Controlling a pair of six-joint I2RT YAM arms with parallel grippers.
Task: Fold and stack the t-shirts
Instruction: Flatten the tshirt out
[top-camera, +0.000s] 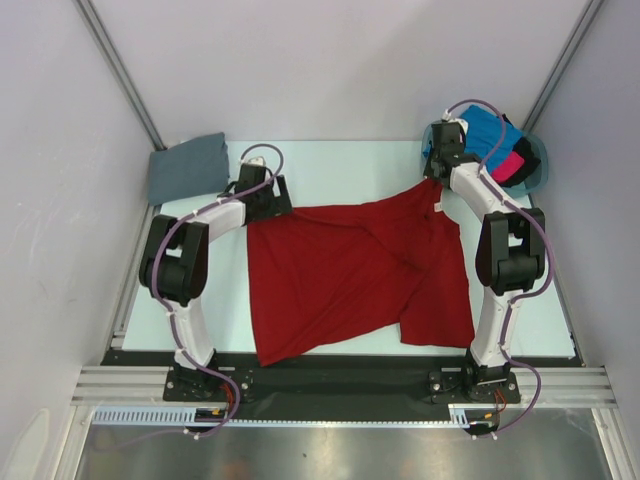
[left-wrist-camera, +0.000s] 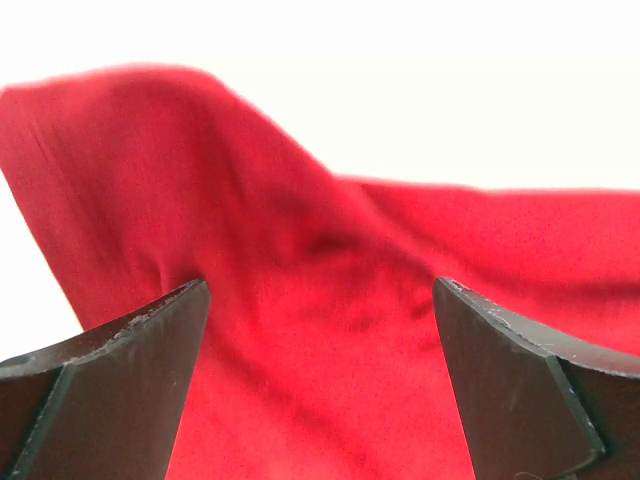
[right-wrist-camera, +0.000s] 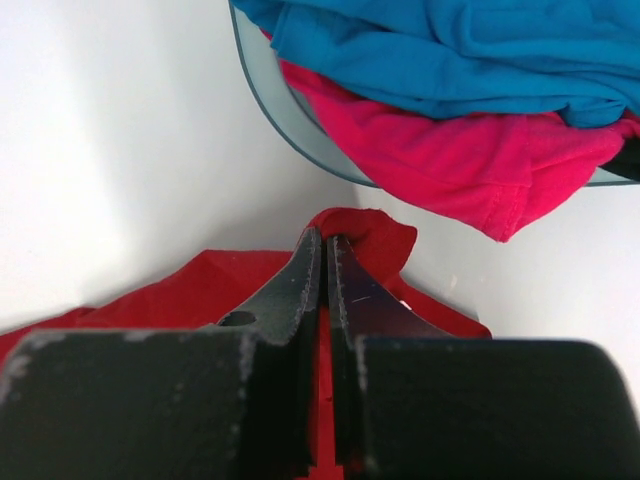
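A translucent teal plastic basket (top-camera: 540, 170) stands at the upper right of the frame, on the far corner of the pale flat tabletop (top-camera: 340, 170).

A robotics lab cell: bare white walls (top-camera: 330, 60), pale table (top-camera: 340, 170), rails (top-camera: 340, 385) (extruded aluminium) at its near edge.

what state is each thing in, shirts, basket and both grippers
deep red cloth t-shirt: spread out, rumpled, one corner pinched
slate grey cloth t-shirt: folded, at far left
teal plastic basket: holding unfolded shirts
bright blue cloth t-shirt: crumpled in it, on top
hot pink cloth t-shirt: crumpled, hanging over its rim
left gripper: open, red cloth between its fingers
right gripper: shut on the red shirt's corner
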